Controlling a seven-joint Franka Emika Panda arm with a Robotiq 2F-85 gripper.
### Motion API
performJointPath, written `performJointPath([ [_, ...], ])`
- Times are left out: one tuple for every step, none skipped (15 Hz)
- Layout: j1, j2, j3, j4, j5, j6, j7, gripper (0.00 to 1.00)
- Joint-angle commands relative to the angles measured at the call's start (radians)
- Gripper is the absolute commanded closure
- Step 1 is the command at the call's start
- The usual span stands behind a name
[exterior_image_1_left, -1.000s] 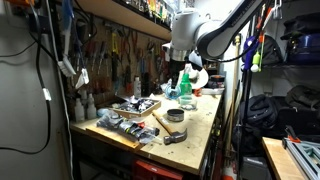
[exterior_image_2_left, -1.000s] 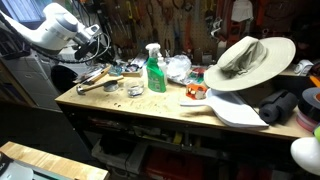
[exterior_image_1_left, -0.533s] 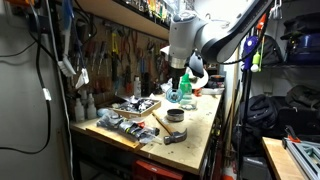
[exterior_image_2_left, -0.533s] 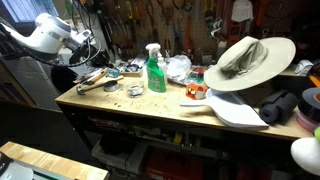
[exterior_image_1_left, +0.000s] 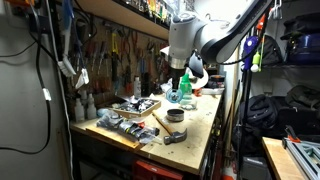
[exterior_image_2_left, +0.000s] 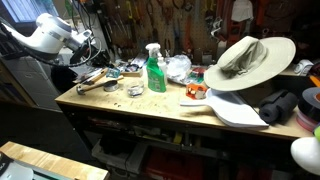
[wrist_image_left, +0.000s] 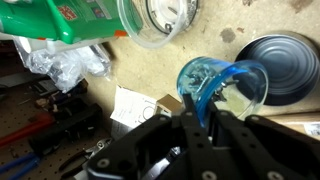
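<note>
While gripper (wrist_image_left: 200, 104) hangs closed, blue cup (wrist_image_left: 238, 78) is held in jaws.

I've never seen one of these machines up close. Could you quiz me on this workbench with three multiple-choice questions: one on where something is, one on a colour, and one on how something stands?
1. In the wrist view, what is held between the tips of the tool?
A. a laptop
B. a blue-tinted clear cup
C. a banana

2. What colour is the wide-brimmed hat?
A. red
B. pale khaki
C. bright blue

3. How is the green spray bottle placed?
A. lying on its side
B. clamped in the tool
C. standing upright on the bench

Answers:
1 B: the wrist view shows the cup held between the tool's tips.
2 B: an exterior view shows the hat in a dull khaki tone.
3 C: its nozzle points up and its base sits on the benchtop, apart from the arm.
</note>
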Motion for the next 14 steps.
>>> performJointPath([
  [0.019, 0.011, 0.004, 0.007, -0.080, -0.052, 0.057, 0.97],
  [0.022, 0.010, 0.005, 0.003, -0.101, -0.056, 0.060, 0.97],
  [0.027, 0.011, 0.007, 0.004, -0.130, -0.075, 0.083, 0.97],
  [0.031, 0.012, 0.008, 0.004, -0.157, -0.088, 0.102, 0.97],
  [0.035, 0.013, 0.011, 0.003, -0.185, -0.108, 0.124, 0.97],
  [0.040, 0.013, 0.013, 0.001, -0.206, -0.122, 0.135, 0.97],
  [0.046, 0.017, 0.017, 0.002, -0.229, -0.143, 0.152, 0.97],
  [0.051, 0.021, 0.021, 0.001, -0.248, -0.162, 0.162, 0.97],
  [0.057, 0.028, 0.026, 0.001, -0.265, -0.180, 0.172, 0.97],
  [0.063, 0.033, 0.029, -0.002, -0.279, -0.194, 0.176, 0.97],
  [0.070, 0.041, 0.034, -0.003, -0.292, -0.210, 0.183, 0.97],
  [0.075, 0.048, 0.038, -0.004, -0.300, -0.223, 0.183, 0.97],
  [0.082, 0.055, 0.043, -0.005, -0.313, -0.241, 0.192, 0.97],
  [0.089, 0.061, 0.047, -0.005, -0.325, -0.260, 0.203, 0.97],
])
